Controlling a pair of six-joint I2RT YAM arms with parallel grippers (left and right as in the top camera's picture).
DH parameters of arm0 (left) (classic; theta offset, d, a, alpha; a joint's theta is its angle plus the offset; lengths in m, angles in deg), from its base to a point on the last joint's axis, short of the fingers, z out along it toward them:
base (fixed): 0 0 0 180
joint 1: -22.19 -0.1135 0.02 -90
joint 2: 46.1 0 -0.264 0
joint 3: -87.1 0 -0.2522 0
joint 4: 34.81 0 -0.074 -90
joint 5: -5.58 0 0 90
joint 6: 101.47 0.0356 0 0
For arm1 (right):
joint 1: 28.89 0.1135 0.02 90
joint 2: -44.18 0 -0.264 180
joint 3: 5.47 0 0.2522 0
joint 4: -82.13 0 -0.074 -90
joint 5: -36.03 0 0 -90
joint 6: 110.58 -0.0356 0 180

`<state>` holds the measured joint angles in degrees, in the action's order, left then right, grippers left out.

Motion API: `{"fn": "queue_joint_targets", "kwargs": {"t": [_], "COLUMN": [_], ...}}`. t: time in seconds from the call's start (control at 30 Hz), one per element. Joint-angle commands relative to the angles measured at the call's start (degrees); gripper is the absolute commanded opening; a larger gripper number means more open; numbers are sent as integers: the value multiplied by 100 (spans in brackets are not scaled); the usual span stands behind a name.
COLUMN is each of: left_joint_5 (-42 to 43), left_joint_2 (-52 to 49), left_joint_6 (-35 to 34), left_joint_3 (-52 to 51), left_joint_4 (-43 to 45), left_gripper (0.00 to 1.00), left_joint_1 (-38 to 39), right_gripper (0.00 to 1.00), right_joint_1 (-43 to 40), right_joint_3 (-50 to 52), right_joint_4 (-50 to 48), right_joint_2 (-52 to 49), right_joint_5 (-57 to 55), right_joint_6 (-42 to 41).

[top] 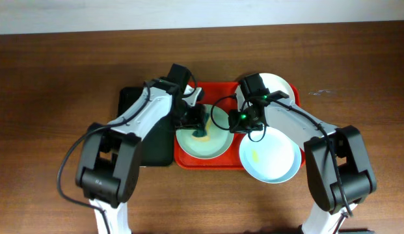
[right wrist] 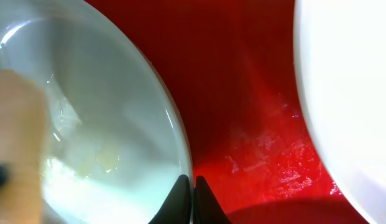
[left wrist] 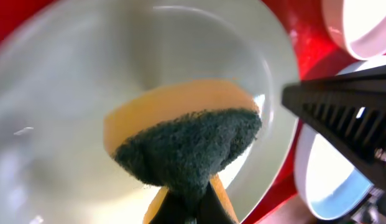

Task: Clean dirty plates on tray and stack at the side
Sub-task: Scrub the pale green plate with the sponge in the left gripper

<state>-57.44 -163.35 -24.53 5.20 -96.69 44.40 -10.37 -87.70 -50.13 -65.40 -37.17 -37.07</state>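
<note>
**A:** Where does the work sit?

**B:** On the pale green round plate (top: 213,148), shallow and glossy, lying flat in the red rectangular plastic tray (top: 188,162). The left gripper (left wrist: 189,208) is clenched on a yellow foam sponge with a dark green scouring face (left wrist: 186,146). The sponge sits in the plate's well, so the dirty surface lies straight below the tool.

**A:** And the other arm?

**B:** The right gripper (right wrist: 193,200) has its jaws pressed together right at that plate's right-hand rim, over bare tray floor. Whether it pinches the rim or only rests against it, I cannot tell.

**A:** Which arm does the scrubbing, then?

**B:** The left, I'd judge. It is over the plate's middle, while the right stands at its edge. The plate is round, so no long axis matters. The strokes only need to stay inside the rim.

**A:** Anything left to scrub?

**B:** The right wrist view shows a faint yellowish smear on the glaze, a little inside the rim. A pale blue plate (top: 273,162) overlapping the tray's near right corner carries a yellow smear too. A white plate (top: 283,88) overlaps the far right corner. A narrower black tray (top: 159,153) lies just left of the red one.

**A:** Handling?

**B:** Slick glaze, soft foam, coarse fibre. The plate may skid if nothing steadies it.
</note>
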Motion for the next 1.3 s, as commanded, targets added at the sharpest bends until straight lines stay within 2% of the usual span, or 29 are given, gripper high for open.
{"fn": "queue_joint_targets", "kwargs": {"t": [0.0, 0.1, 0.23, 0.4, 0.5, 0.67, 0.77, 0.9, 1.0, 1.17, 1.27], "left_joint_5": [-1143, -1703, -1762, -2457, -2006, -299, -87, -190, -850, -1818, -2063], "left_joint_2": [380, 369, 367, 356, 356, 358, 358, 437, 638, 743, 662], "left_joint_6": [-186, -424, -483, -1185, -1178, -1003, -1005, -1003, -1003, -1005, -1005], "left_joint_3": [131, -157, -599, -1285, -1401, -1401, -1370, -876, -426, -378, -522], "left_joint_4": [-251, -179, 267, 868, 1027, 1687, 2107, 1633, 1045, 546, 457], "left_gripper": [0, 0, 0, 0, 0, 0, 0, 0, 0, 0, 0], "left_joint_1": [68, 216, 433, 695, 699, 699, 673, 494, 356, 358, 378], "right_gripper": [4, 4, 4, 4, 4, 4, 4, 4, 4, 4, 4], "right_joint_1": [59, 59, 59, 59, 59, 59, 59, 59, 59, 59, 59], "right_joint_3": [-98, -98, -98, -98, -98, -98, -98, -98, -98, -98, -98], "right_joint_4": [-35, -33, -33, -33, -35, -33, -33, -35, -35, -35, -35], "right_joint_2": [-31, -31, -31, -31, -31, -31, -31, -31, -31, -31, -31], "right_joint_5": [57, 55, 57, 57, 57, 57, 76, 79, 96, 96, 96], "right_joint_6": [-37, -37, -37, -37, -37, -37, -37, -37, -37, -37, -37]}}
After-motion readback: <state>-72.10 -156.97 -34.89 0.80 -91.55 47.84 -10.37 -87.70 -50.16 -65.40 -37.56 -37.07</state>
